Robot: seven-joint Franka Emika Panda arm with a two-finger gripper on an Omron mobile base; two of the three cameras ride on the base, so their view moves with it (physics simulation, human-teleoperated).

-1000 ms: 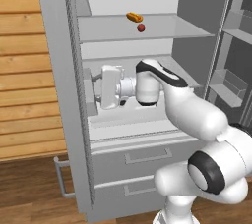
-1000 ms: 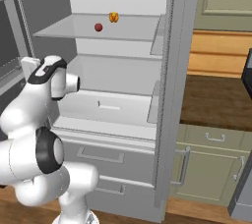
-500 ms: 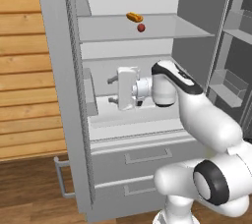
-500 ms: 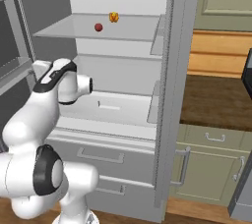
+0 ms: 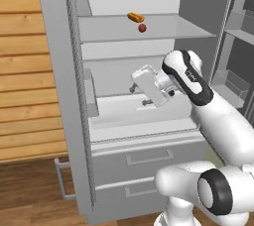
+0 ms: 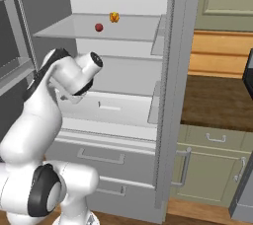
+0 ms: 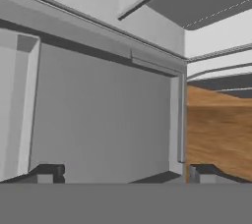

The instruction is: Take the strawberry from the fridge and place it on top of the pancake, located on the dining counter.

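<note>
Looking into the open fridge (image 5: 64,96) here, with its white inside and a glass shelf (image 5: 163,30) running across the upper part of the left base view. The strawberry (image 5: 142,28) sits on that shelf, upper middle of the frame, small and dark red, and just beside it up and to the left is an orange-yellow hotdog-looking food (image 5: 134,17). In the right base view the strawberry (image 6: 99,27) is in the upper left-middle, with the hotdog-looking food (image 6: 114,17) just to its right.

The gripper (image 5: 138,95) is in the middle of the left base view, well below the shelf, inside the lower compartment above the grey drawers (image 5: 144,158). Its fingers are spread wide with nothing between them; in the hand view the two dark fingertips (image 7: 48,173) sit far apart at the bottom corners, facing a plain grey wall.

Over in the right base view, a dark brown countertop (image 6: 217,100) shows at the middle right, past the fridge door edge.
</note>
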